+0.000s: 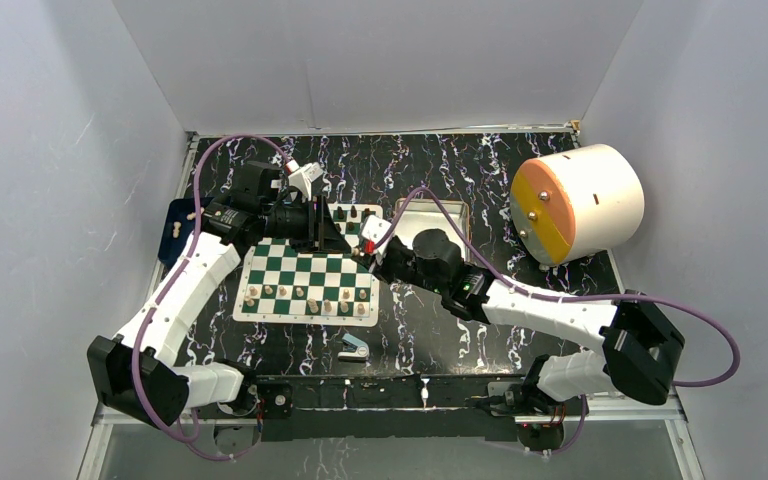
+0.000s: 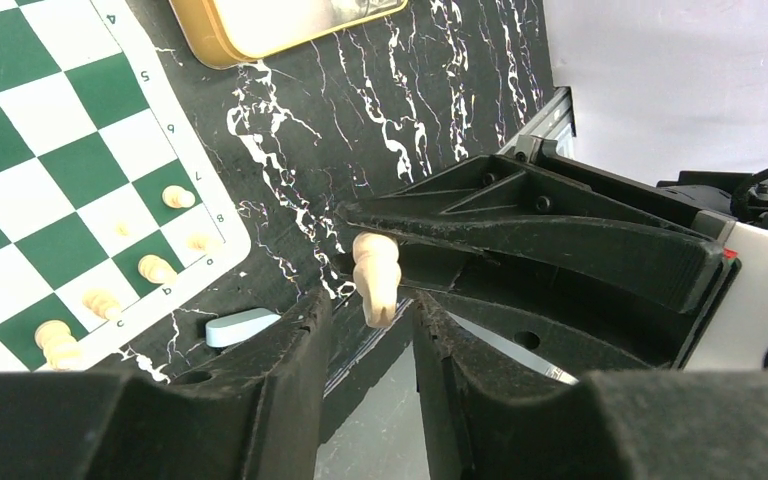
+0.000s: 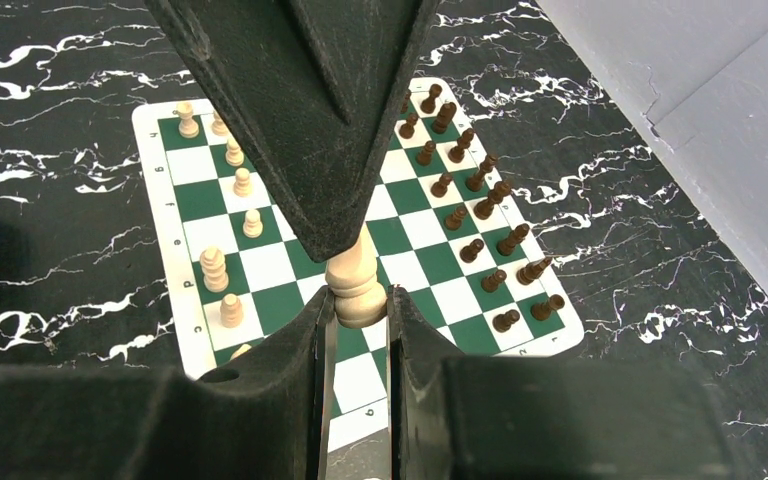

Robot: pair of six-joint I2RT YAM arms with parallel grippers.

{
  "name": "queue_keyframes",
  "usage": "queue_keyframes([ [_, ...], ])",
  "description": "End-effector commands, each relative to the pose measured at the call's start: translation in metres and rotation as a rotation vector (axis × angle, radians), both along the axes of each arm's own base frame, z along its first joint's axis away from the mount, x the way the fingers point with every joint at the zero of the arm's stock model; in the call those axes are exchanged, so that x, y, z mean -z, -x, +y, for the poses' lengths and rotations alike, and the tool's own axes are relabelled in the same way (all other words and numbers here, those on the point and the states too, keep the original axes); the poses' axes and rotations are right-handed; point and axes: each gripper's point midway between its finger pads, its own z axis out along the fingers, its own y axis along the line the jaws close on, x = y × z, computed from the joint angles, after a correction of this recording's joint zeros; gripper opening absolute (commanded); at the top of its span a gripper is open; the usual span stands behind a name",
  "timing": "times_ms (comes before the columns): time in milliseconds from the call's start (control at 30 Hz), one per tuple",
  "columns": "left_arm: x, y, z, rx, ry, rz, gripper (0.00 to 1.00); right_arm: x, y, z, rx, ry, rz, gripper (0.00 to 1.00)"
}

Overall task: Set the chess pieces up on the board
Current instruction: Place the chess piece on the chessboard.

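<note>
the pale piece point(image 3: 356, 290) hangs in the air over the board point(image 1: 300, 268), near the centre of the top view, where the two arms meet. the right gripper point(image 3: 357, 305) is clamped on its wide base, both fingers pressed flat to it at the bottom middle of the right wrist view. the left gripper point(image 2: 372, 302) stands with its fingers apart around the narrow head end, a gap showing on either side in the left wrist view, so this looks like a hand-over not yet closed. dark pieces point(image 3: 480, 200) fill two rows at the upper right of the right wrist view and pale pieces point(image 3: 215, 268) stand along the left, with some pale squares open. the piece is likely light, hard turned wood, smooth and round, so it may twist or pop out if pinched on a curve. the stem just below the head looks the surest hold, taken squarely, before the right lets go.
</note>
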Motion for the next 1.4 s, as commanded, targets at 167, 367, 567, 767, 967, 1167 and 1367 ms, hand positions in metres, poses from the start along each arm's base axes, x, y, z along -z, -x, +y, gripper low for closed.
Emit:
queue_keyframes([
  [167,-0.011,0.002,-0.006,-0.011,0.057,-0.015,0.13,-0.033,-0.002,0.001,0.017,-0.122,-0.027,0.02],
  [367,-0.013,-0.003,-0.003,-0.049,0.044,-0.031,0.01,-0.028,0.002,0.002,-0.006,-0.117,-0.012,0.08],
  [567,-0.006,-0.015,0.017,-0.173,-0.063,-0.070,0.00,-0.033,0.003,-0.007,0.030,-0.145,0.002,0.52],
  [767,0.015,-0.022,0.052,-0.272,-0.284,-0.064,0.00,-0.043,0.011,-0.020,0.030,-0.157,0.011,0.98],
  [967,0.041,-0.022,0.098,-0.422,-0.493,-0.076,0.00,-0.062,0.012,-0.037,0.101,-0.214,0.070,0.99],
  [1167,0.069,-0.019,0.135,-0.535,-0.662,-0.059,0.01,-0.070,0.014,-0.051,0.158,-0.220,0.142,0.99],
  [1367,0.098,-0.010,0.152,-0.584,-0.731,0.001,0.01,-0.072,0.019,-0.067,0.194,-0.264,0.176,0.99],
])
